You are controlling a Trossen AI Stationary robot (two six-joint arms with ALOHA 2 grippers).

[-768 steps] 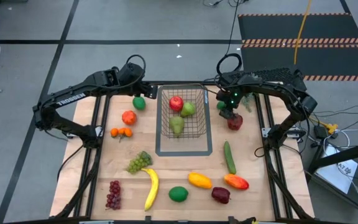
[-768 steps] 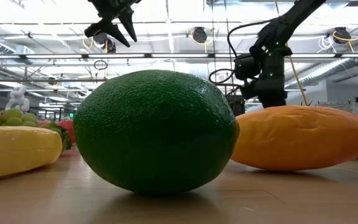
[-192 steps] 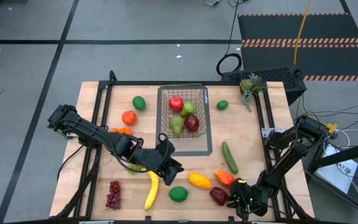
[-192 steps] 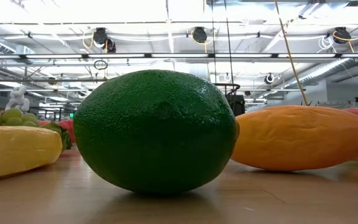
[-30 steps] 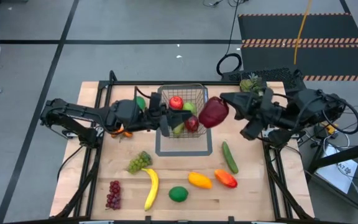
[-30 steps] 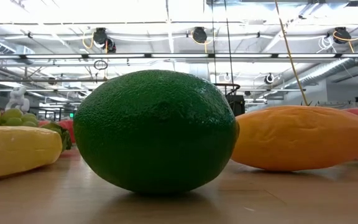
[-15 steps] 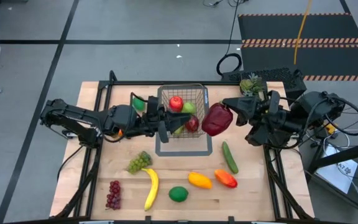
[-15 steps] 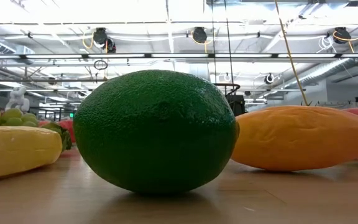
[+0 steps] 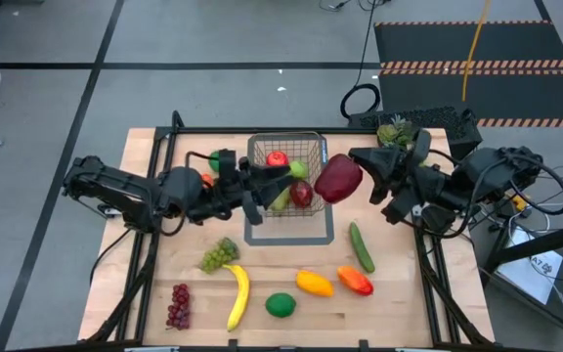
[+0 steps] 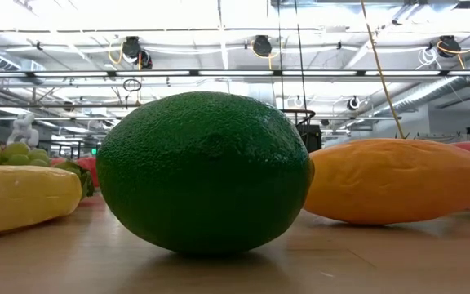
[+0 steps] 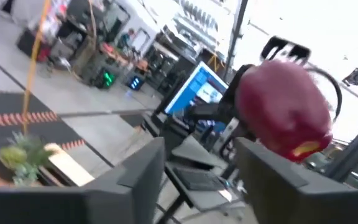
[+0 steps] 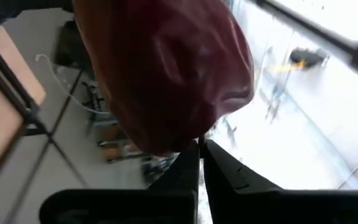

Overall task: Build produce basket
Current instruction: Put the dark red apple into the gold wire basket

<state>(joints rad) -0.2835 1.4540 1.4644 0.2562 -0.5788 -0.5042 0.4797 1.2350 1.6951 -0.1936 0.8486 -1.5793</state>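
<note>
The right tool [image 9: 358, 176] is clenched on a dark red fruit [image 9: 337, 179], which hangs above the basket's [image 9: 288, 186] three-o'clock rim; in the right wrist view that fruit [image 12: 166, 68] fills most of the picture, with the two fingers [image 12: 191, 180] pinched together below it. The left tool [image 9: 262, 186] reaches in from nine o'clock and sits at the basket's near-left wall, its jaws parted and grasping nothing; the left wrist view shows its two fingers [image 11: 135, 180] spread, with the red fruit [image 11: 283, 112] in the air beyond them. Inside the basket lie a red apple [image 9: 277, 158], a green pear [image 9: 296, 169] and another dark red fruit [image 9: 302, 194]. On the bench [image 9: 154, 303], toward six o'clock of the basket, rest green grapes [image 9: 219, 255], a banana [image 9: 237, 296], red grapes [image 9: 178, 305], a lime [image 9: 281, 305], a yellow mango [image 9: 314, 284], a red-orange mango [image 9: 355, 281] and a cucumber [image 9: 361, 246]. The low view is filled by the lime [image 10: 205, 171] with the yellow mango [image 10: 394, 181] beside it.
</note>
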